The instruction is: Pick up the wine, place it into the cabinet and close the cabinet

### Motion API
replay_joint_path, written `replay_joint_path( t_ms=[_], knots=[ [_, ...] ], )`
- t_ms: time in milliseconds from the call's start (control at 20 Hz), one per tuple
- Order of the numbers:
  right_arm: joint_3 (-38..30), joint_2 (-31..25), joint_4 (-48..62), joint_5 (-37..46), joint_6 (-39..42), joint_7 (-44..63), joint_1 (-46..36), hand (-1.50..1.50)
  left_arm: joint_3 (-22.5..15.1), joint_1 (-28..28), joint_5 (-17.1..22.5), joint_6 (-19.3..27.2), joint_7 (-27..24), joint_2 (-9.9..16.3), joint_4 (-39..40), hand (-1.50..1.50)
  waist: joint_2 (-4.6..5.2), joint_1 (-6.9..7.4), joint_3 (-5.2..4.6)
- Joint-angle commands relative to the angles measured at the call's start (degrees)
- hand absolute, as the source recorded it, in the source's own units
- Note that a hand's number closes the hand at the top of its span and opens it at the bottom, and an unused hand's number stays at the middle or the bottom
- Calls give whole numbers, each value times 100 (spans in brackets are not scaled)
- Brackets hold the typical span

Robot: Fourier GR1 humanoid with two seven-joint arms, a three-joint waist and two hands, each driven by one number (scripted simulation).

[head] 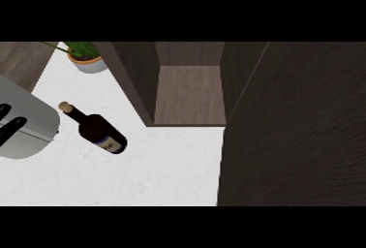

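Wine bottle stands on the white worktop, just left of the open cabinet, its door swung outward. Toaster and potted plant occupy the left side. Robot fingertips are visible at the left edge.

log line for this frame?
wine bottle: on counter, untouched | cabinet: open, shelf bare | hands: fingertips in view at left edge | stage: pre-grasp

Dark wood, pale stone, one dark bottle

The cabinet is deep brown woodgrain; the worktop white, faintly marbled. The wine bottle is near-black with a tan cork, the toaster silver-grey, and the plant green in a pale pot.
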Motion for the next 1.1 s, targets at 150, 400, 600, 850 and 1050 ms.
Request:
replay_joint_path(
  t_ms=[150,400,600,850,1050],
  knots=[
    [162,123,-281,169,-267,641,-414,-150,655,150,1025,370,677,326,-264,-150,3,40,2],
    [28,-10,-860,22,-408,1296,-599,-150,1086,-159,1282,733,893,586,48,-150,4,15,1],
    [272,166,-822,315,-503,1293,-607,-150,1147,-301,1001,537,1034,378,433,-150,5,2,1],
    [367,148,-859,443,-512,1388,-613,-150,1548,-372,1279,750,1427,658,512,-150,0,14,3],
    [238,107,-979,413,-452,1322,-456,-150,1546,-653,852,-173,1407,426,1702,-150,9,-36,1]
  ],
)
